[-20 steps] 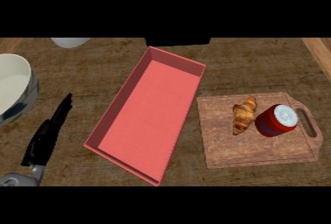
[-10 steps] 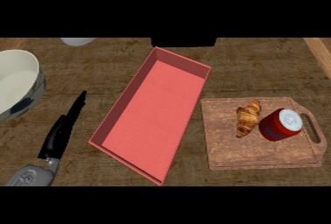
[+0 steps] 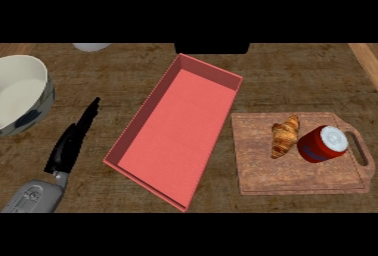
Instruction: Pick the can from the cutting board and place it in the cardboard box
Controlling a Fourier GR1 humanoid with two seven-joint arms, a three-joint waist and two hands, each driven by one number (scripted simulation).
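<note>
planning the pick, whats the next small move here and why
Probably bring the right hand, which does not show in the view, in over the can. The can sits untouched on the cutting board, close beside the croissant. The left hand hangs open on the far side of the red box, so it is badly placed for this pick.
</note>
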